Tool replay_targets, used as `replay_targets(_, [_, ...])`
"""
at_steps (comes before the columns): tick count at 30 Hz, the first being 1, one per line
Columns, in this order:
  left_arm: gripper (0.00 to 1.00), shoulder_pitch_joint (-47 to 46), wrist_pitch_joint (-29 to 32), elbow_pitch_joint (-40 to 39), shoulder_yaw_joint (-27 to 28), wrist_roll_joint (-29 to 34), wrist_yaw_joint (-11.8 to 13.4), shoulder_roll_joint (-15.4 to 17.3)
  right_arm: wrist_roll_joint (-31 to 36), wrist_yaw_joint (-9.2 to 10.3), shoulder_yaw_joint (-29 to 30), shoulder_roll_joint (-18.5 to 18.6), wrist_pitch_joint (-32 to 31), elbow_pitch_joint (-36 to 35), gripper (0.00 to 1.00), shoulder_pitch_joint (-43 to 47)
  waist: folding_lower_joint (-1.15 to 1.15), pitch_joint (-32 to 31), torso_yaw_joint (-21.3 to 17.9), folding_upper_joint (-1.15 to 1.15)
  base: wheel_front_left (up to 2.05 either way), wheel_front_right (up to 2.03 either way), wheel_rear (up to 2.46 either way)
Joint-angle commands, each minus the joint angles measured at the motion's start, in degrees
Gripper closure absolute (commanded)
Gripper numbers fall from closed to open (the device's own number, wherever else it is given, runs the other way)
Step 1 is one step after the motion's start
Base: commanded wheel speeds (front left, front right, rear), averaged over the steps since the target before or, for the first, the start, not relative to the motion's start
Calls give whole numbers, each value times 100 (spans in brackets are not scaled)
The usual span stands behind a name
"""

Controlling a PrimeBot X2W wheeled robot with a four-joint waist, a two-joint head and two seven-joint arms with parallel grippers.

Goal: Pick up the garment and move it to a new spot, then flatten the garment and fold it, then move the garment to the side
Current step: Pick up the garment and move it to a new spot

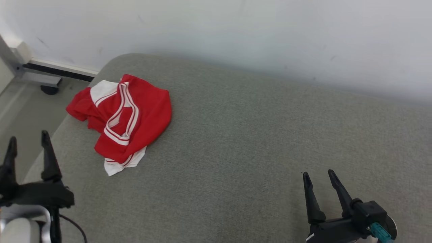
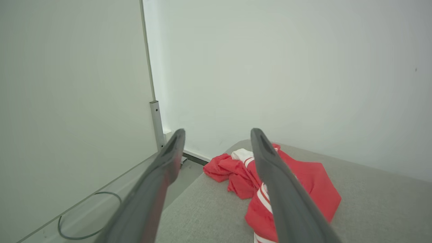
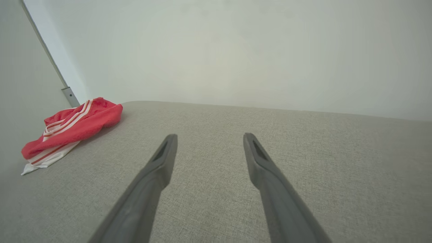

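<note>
A crumpled red garment (image 1: 135, 114) with white stripes and white trim lies near the far left corner of the grey upholstered surface (image 1: 253, 141). My left gripper (image 1: 28, 138) hangs open off the surface's left edge, below and left of the garment, apart from it. In the left wrist view the garment (image 2: 310, 185) lies ahead past the open left gripper (image 2: 217, 133). My right gripper (image 1: 317, 173) stands open at the lower right, far from the garment, with nothing between its fingers. The right wrist view has the garment (image 3: 74, 126) at far left, beyond my open right gripper (image 3: 209, 136).
A white wall (image 1: 270, 33) runs along the back of the surface. Left of the surface is floor (image 1: 23, 114) with a metal frame foot and caster (image 1: 49, 88). A white panel (image 2: 67, 101) stands at left, with a cable loop (image 2: 89, 216) at its base.
</note>
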State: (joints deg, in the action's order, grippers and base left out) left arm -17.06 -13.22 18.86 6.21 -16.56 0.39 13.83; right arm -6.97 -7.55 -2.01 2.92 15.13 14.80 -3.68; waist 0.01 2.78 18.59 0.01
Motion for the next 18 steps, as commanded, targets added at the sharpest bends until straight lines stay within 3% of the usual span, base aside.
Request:
replay_targets(1, [0, -175, 2, 85, 60, -47, -37, 79, 12, 16, -13, -7, 2, -38, 0, -74, -1, 362, -486, -1, 0, 0, 0])
replay_targets(9, [0, -1148, 439, 791, 256, -384, -356, 659, -77, 16, -96, -8, 3, -210, 0, -355, -1, 859, -1281, -1, 0, 0, 0])
replay_targets(18, [0, -1992, 1175, 1851, 158, -735, -675, 1196, -123, 16, -125, -8, 3, -350, 0, -501, -1, 1248, -1762, -1, 0, 0, 0])
